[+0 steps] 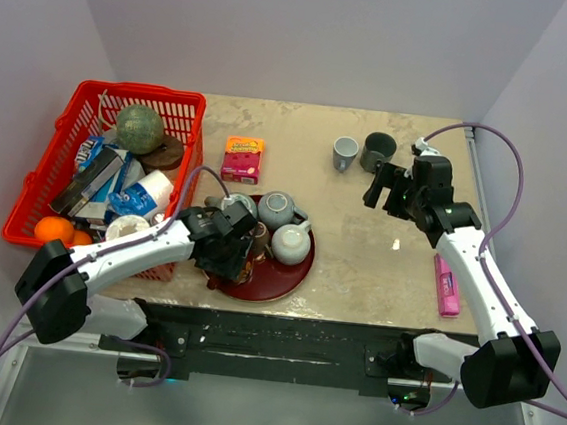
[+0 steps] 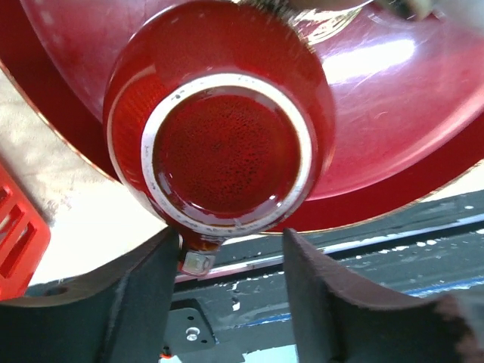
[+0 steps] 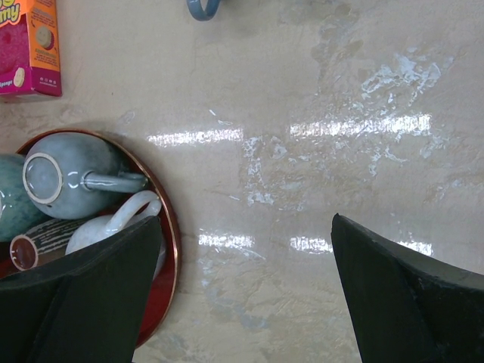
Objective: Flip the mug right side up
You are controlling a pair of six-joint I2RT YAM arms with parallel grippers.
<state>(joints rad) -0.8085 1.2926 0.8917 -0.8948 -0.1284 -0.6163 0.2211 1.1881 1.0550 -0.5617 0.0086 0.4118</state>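
A glossy red mug (image 2: 223,151) stands upside down on the red tray (image 2: 408,113), its ringed base facing my left wrist camera. Its handle (image 2: 198,253) points toward the table's near edge and lies against my left finger (image 2: 144,295). My left gripper (image 2: 231,238) is open with the handle in the gap; in the top view it (image 1: 229,253) covers the red mug. On the same tray (image 1: 288,273) stand an upside-down grey mug (image 1: 276,209), a white mug (image 1: 292,241) and a brown cup (image 1: 259,238). My right gripper (image 1: 381,192) is open and empty above bare table (image 3: 246,227).
A red basket (image 1: 108,155) full of items stands at the left, close to my left arm. An orange-pink box (image 1: 241,158) lies behind the tray. Two upright mugs (image 1: 344,153) (image 1: 378,151) stand at the back beside my right gripper. A pink packet (image 1: 447,281) lies at the right.
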